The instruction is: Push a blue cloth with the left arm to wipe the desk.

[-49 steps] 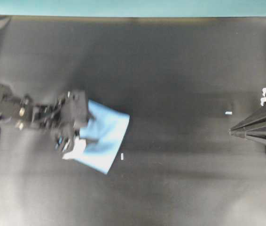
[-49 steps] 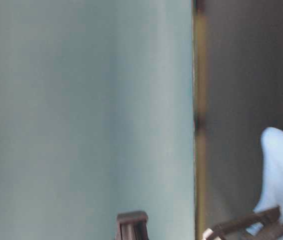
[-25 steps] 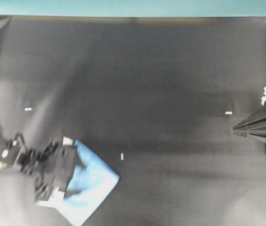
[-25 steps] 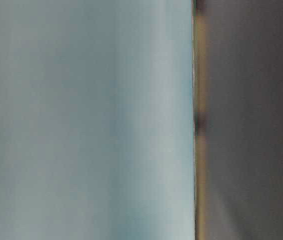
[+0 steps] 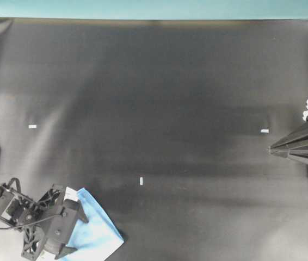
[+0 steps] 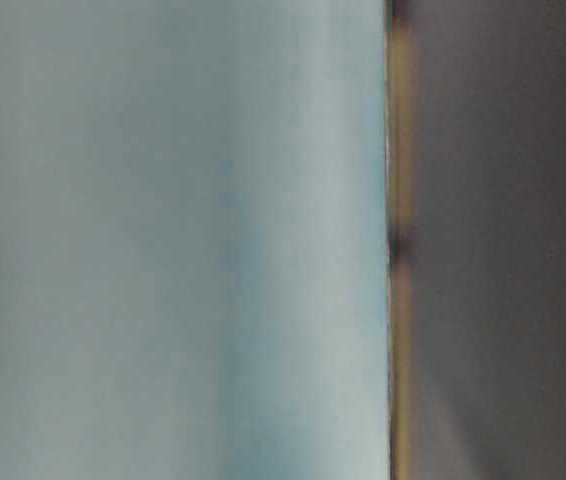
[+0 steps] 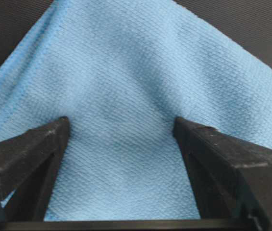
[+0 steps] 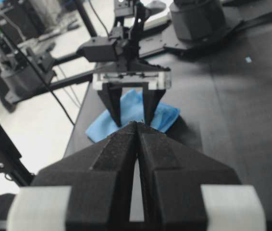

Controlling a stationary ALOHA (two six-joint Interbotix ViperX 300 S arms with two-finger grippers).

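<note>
The blue cloth is found at the near-left corner of the matte black tabletop. It is pinned flat under the left gripper, whose jaws are spread wide, apparently so that it can be pushed rather than lifted. The right gripper is parked aside, jaws closed on nothing. Cluttered lab equipment is seen beyond.

My left arm reaches low at the near left, its gripper spread wide, pointing down. My right gripper waits far right, fingers pressed together
</note>
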